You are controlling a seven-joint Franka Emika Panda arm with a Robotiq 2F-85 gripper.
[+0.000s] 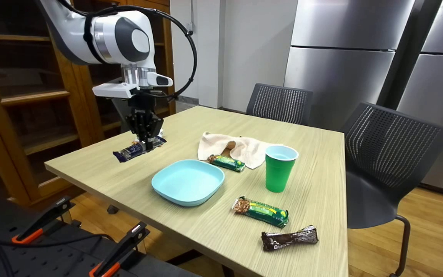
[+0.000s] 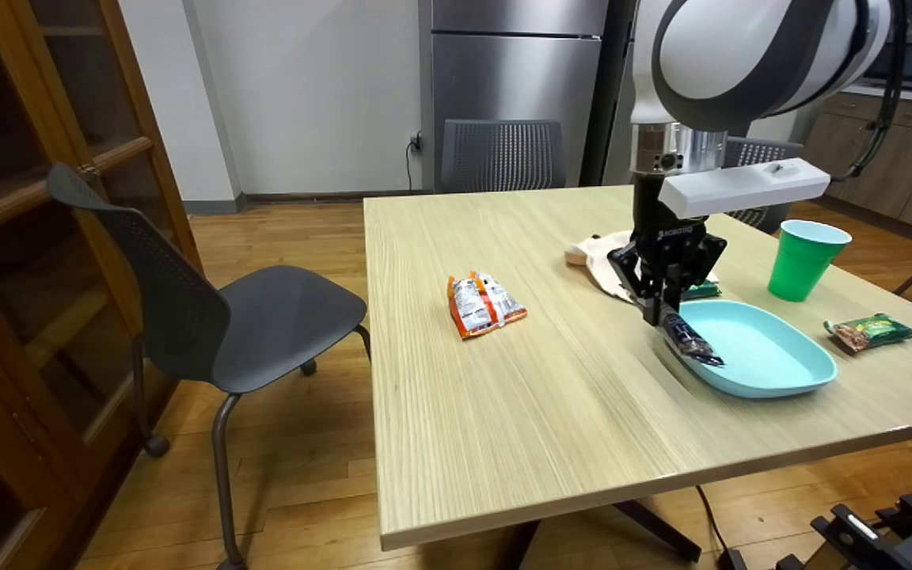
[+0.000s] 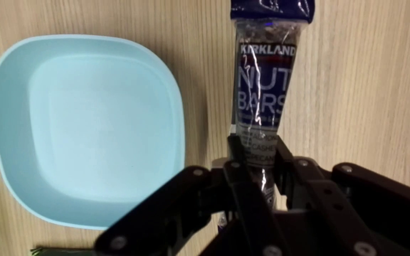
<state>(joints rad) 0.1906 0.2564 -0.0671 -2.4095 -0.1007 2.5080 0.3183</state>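
Your gripper (image 3: pixel 257 147) is clamping the Kirkland nut bar (image 3: pixel 265 80) above the surface (image 3: pixel 351 89), near the light-blue plate (image 3: pixel 101 124). The wrist view is cropping the bar's upper end; the gripper is hiding its lower part and, in an exterior view, much of a snack bag (image 1: pixel 161 133).

White-and-grey arm (image 1: pixel 71 30), black hand (image 3: pixel 257 144)
Above the hand sit a silver collar (image 2: pixel 687 142), a white bar-shaped housing (image 2: pixel 745 188) and a looping black cable (image 1: pixel 194 57); the hand bears pale ROBOTIQ lettering (image 2: pixel 678 233) and screw heads (image 3: pixel 346 169).
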